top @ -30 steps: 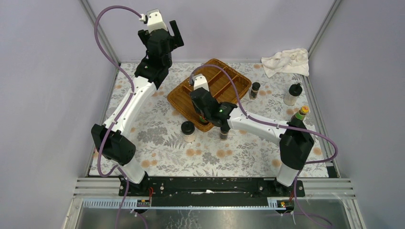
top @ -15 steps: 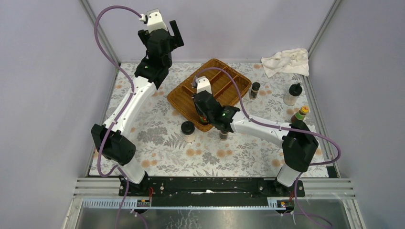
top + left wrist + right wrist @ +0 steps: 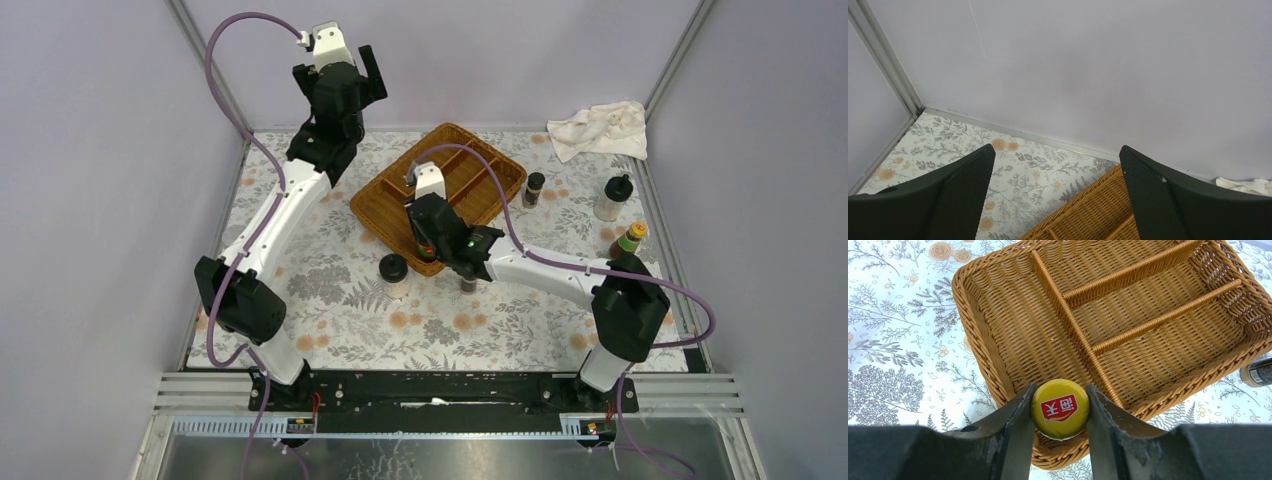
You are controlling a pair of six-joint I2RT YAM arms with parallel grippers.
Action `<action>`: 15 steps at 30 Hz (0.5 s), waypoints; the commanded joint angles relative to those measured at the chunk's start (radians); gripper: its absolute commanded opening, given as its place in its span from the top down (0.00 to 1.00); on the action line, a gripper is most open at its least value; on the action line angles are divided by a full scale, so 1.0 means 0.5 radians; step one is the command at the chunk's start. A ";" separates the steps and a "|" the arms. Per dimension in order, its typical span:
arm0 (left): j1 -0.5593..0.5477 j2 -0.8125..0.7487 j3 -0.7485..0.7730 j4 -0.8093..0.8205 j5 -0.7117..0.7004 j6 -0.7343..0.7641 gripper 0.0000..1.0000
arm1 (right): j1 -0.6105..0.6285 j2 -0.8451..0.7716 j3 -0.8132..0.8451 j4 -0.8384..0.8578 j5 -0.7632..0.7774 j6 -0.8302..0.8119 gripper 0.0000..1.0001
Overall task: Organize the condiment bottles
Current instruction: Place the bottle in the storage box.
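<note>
A tray (image 3: 505, 165) sits mid-bench (image 3: 330, 300), with a cloth (image 3: 598, 128) behind it to the right. A left jar (image 3: 394, 270) and a right jar (image 3: 467, 285) stand before it. A spice jar (image 3: 534, 188), shaker (image 3: 613, 197) and sauce bottle (image 3: 627, 241) stand to its right.

Wicker divider (image 3: 1070, 315) near sauce bottle (image 3: 1060, 409)

Woven wicker tray (image 3: 979, 335), glossy yellow cap (image 3: 1060, 408)

A brown wicker tray (image 3: 490, 172), split by dividers into one long compartment and three shorter ones, sits at an angle on the flower-patterned surface (image 3: 330, 300) just above centre frame. A crumpled white cloth (image 3: 600, 128) lies at upper right, near the back edge. Plain lilac walls (image 3: 90, 200) and metal corner posts (image 3: 208, 70) enclose the scene.
</note>
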State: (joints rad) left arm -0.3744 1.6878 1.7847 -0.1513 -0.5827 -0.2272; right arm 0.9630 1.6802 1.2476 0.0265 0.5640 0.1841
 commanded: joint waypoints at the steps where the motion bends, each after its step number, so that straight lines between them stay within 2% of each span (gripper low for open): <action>1: -0.012 0.041 0.011 0.049 -0.068 0.037 0.01 | -0.011 -0.147 0.004 0.221 0.058 0.037 0.89; 7: -0.015 0.049 0.008 0.046 -0.077 0.029 0.01 | -0.027 -0.162 -0.028 0.241 0.037 0.038 0.40; 11: -0.018 0.055 0.006 0.043 -0.075 0.020 0.01 | -0.033 -0.156 -0.021 0.241 0.016 0.026 0.24; 15: -0.018 0.063 0.011 0.039 -0.074 0.019 0.01 | -0.039 -0.154 -0.011 0.241 0.003 0.011 0.19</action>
State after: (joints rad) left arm -0.3790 1.7027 1.7847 -0.1513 -0.5930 -0.2272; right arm 0.9508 1.6436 1.2255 0.0998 0.5629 0.1944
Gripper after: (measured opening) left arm 0.987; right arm 0.794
